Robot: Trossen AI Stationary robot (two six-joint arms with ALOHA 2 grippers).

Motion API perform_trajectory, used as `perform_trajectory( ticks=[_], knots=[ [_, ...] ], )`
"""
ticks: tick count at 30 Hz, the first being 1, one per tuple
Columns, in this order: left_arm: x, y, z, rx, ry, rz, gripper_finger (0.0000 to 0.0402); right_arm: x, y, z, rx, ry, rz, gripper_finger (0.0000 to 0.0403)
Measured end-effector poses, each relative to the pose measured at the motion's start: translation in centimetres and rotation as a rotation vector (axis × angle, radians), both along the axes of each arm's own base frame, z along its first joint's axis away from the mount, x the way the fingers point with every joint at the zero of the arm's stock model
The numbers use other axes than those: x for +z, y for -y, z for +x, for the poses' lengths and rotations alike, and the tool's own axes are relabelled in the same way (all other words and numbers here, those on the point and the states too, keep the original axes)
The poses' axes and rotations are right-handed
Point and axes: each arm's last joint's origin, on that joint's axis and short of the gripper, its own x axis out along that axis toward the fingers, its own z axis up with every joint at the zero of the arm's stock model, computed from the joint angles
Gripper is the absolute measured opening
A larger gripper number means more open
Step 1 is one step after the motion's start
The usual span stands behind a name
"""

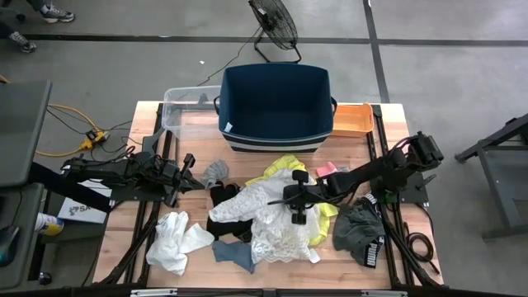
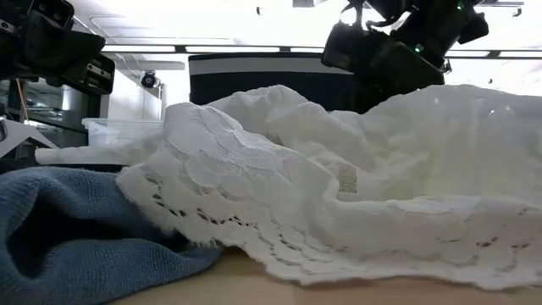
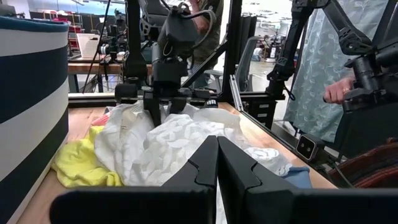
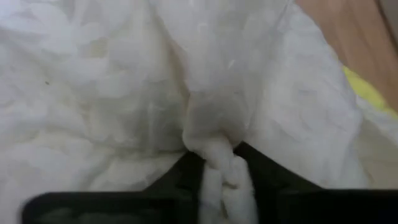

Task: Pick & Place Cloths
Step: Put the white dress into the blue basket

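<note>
A heap of cloths lies in the middle of the table. It holds the white lace fabric (image 1: 272, 221), the neon yellow shirt (image 1: 289, 163), a black sock (image 1: 223, 198), a grey sock (image 1: 216, 172), a white sock (image 1: 175, 241), a blue sock (image 1: 233, 252) and the dark grey shorts (image 1: 360, 231). My right gripper (image 1: 298, 206) stands over the lace, shut on it. My left gripper (image 1: 190, 167) hovers left of the heap beside the grey sock, shut and holding nothing. My right gripper holds the white lace fabric by a gathered bunch (image 4: 219, 148) near the middle of the cloth, pinched between its two fingers. The fingers come from above, pointing down (image 3: 160, 111). Several folds are drawn together at the pinch. The rest of the lace lies spread on the table.
The navy tub (image 1: 276, 124) stands at the table's far edge, open side up. The small orange tray (image 1: 355, 120) is to its right and a clear plastic box (image 1: 183, 109) to its left. A person's hand (image 3: 339, 92) shows beyond the table.
</note>
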Motion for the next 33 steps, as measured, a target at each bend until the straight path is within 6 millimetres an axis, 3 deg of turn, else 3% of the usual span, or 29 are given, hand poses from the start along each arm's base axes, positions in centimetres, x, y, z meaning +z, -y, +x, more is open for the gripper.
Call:
perform_trajectory(
  ticks=[2,8,20,33],
  knots=[
    [0.0,0.0,0.0,0.0,0.0,0.0,0.0001,0.0,0.1,0.1,-0.006,0.0,0.036,0.0017],
    [0.0,0.0,0.0,0.0,0.0,0.0,0.0001,1.1,-0.3,1.0,-0.035,0.065,0.123,0.0015],
    [0.0,0.0,0.0,0.0,0.0,0.0,0.0001,11.0,-1.1,5.0,0.033,0.262,0.105,0.0012],
    [0.0,0.0,0.0,0.0,0.0,0.0,0.0001,20.2,-0.8,5.2,-0.041,0.346,0.055,0.0011]
  ],
)
